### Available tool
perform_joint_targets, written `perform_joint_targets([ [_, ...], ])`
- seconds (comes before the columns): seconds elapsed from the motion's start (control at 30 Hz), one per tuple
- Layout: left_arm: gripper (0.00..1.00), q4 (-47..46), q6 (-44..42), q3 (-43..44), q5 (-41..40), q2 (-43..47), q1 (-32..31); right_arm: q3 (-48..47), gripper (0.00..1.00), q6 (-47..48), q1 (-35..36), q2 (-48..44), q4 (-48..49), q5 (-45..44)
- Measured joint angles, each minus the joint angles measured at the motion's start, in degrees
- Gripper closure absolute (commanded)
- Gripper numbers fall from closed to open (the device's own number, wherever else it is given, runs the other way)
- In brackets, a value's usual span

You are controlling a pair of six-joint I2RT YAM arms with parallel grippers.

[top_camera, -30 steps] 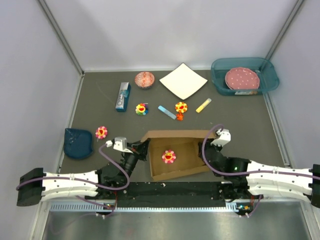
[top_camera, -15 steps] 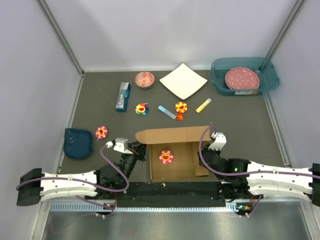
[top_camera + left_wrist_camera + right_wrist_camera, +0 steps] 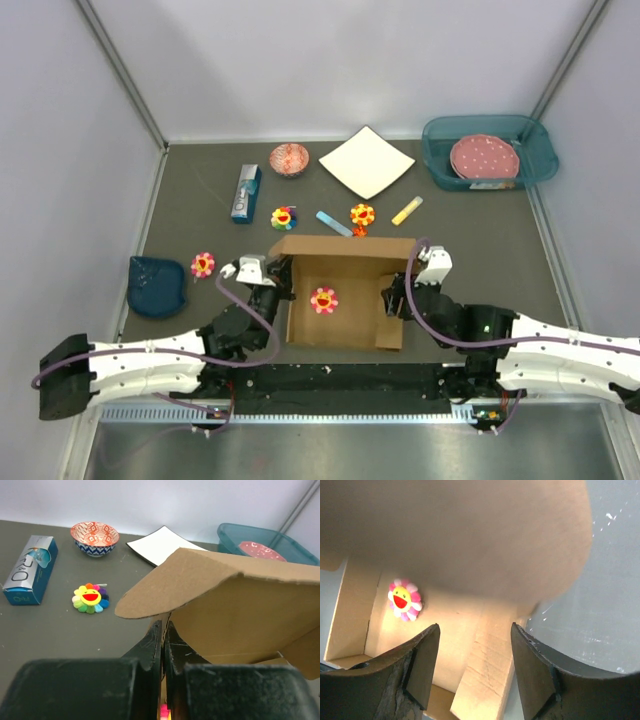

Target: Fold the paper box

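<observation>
Grey table (image 3: 480, 235): one paper box (image 3: 345, 262), interior partly lid-hidden; four flower toys (image 3: 203, 264); left gripper (image 3: 163, 630) pressed together, right gripper (image 3: 475, 630) spread.

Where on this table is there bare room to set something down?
Widest bare patch: right of the paper box, from the teal bin down to the right arm. A smaller one lies between the toothpaste box and the left wall. Crowded: the strip beyond the paper box, with the rainbow flower, blue stick, orange flower and yellow stick.

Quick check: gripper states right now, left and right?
Left gripper: closed, apparently pinching the left wall of the paper box.
Right gripper: open, holding nothing.
</observation>
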State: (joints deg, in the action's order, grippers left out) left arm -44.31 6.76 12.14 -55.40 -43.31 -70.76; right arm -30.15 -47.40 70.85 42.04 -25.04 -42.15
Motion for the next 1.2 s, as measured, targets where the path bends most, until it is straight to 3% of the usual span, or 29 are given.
perform_joint_targets([
  [0.37,1.0,19.08,7.45,12.94,1.31,-8.85,4.94,-3.89,0.24,1.66,-0.15,4.81,-8.94,-0.42],
  [0.53,1.0,29.31,13.05,17.59,1.66,-11.06,5.16,-2.89,0.23,0.22,-1.92,8.5,-9.29,0.7],
  [0.73,1.0,33.31,17.05,18.14,1.7,-11.19,5.27,-1.99,0.25,0.42,-5.6,13.77,-8.13,2.97],
  [0.83,1.0,33.75,17.84,18.27,1.68,-11.15,5.33,-1.97,0.3,1.11,-7.28,17.29,-6.91,3.8],
  [0.93,1.0,34.21,18.29,18.32,1.75,-10.86,5.38,-1.97,0.45,1.99,-7.91,22.01,-6.01,4.63],
  [0.97,1.0,34.4,18.43,18.32,1.77,-10.75,5.38,-1.97,0.58,2.43,-7.93,23.26,-5.84,5.01],
  [1.07,1.0,34.73,18.64,18.32,1.92,-10.49,5.4,-1.97,0.75,2.97,-8.02,26.64,-5.62,6.43],
  [1.2,1.0,35.12,18.67,18.32,1.95,-10.16,5.4,-1.99,0.94,3.45,-8.13,27.93,-5.86,6.4],
])
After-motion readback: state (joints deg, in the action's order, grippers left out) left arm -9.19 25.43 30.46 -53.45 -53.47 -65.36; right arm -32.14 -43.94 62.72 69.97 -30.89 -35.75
